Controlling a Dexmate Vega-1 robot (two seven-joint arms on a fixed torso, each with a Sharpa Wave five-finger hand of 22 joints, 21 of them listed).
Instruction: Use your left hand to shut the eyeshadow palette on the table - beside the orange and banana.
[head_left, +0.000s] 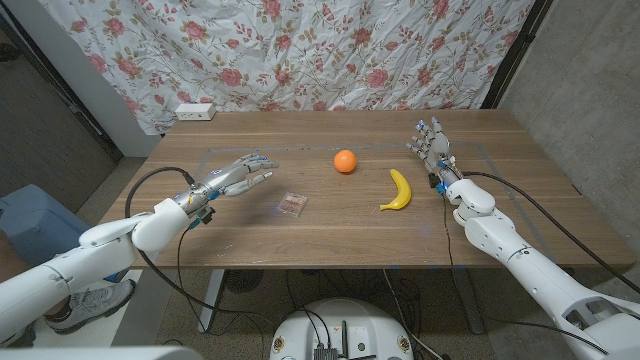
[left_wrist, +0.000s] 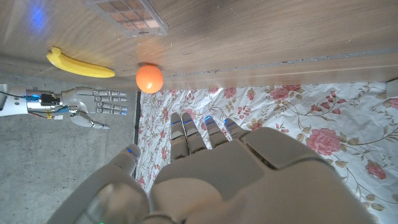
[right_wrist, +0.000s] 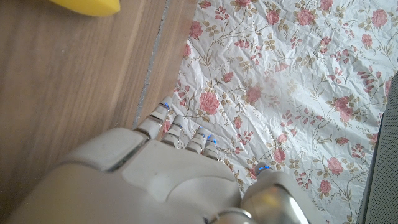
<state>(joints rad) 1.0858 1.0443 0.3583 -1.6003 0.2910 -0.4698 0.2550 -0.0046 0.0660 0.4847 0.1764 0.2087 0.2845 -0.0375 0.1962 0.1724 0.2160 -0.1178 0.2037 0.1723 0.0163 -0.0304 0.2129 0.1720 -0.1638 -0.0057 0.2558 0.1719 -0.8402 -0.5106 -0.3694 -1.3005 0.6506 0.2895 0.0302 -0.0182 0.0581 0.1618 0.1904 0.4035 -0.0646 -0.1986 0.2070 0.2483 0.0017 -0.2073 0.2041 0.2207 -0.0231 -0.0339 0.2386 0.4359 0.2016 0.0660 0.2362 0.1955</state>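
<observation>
Two arms reach over the wooden table (head_left: 330, 235). The left hand (head_left: 232, 177) hovers with fingers spread, holding nothing, near the eyeshadow palette (head_left: 292, 204). The right hand (head_left: 431, 145) is likewise spread and empty by the table's right edge. The banana (head_left: 399, 190) and orange (head_left: 345, 161) lie beyond the palette, which appears closed.

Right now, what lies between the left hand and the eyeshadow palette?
Nothing: in the head view, only bare wooden table separates the left hand from the eyeshadow palette.
</observation>
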